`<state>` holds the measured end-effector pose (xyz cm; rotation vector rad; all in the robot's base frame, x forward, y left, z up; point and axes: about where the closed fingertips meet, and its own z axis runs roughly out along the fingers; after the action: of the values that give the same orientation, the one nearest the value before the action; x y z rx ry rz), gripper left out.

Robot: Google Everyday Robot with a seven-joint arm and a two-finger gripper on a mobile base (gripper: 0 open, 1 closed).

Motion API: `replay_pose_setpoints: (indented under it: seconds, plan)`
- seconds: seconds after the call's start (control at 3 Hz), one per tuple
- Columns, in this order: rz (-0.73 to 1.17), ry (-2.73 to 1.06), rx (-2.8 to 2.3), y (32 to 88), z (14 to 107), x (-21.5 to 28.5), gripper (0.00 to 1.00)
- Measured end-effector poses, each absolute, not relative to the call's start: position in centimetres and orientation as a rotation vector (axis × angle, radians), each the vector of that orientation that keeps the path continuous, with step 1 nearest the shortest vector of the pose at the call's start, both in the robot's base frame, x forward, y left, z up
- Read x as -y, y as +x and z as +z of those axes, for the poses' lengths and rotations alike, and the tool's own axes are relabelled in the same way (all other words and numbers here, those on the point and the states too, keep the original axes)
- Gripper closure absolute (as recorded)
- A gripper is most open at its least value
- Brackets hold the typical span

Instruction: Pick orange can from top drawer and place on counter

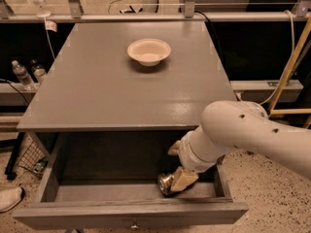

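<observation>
The top drawer (73, 212) is pulled out under the counter (107, 96). The orange can (165, 182) lies on its side in the drawer's right front part, one silver end facing left. My gripper (179, 163) reaches down into the drawer from the right on a thick white arm (252, 135). Its fingers stand apart and open. The lower tan fingertip (183, 178) is right against the can's right side, and the upper one (174, 147) is behind it. The can rests on the drawer floor.
A white bowl (149, 51) sits on the far middle of the counter. Water bottles (22, 75) stand on a shelf at the left. A wooden stick (286, 67) leans at the right. A wire basket (29, 159) and a shoe (8, 198) are on the floor at the left.
</observation>
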<state>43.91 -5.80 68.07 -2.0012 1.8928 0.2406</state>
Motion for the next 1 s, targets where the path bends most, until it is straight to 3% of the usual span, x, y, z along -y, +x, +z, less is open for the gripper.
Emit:
replay_pose_setpoints:
  seconds: [0.33, 0.67, 1.0]
  plan:
    - [0.234, -1.988, -1.904, 45.1, 67.7, 5.9, 0.34]
    - [0.245, -1.992, -1.916, 45.8, 66.7, 5.7, 0.25]
    - [0.264, -1.99, -1.926, 45.7, 65.8, 5.6, 0.25]
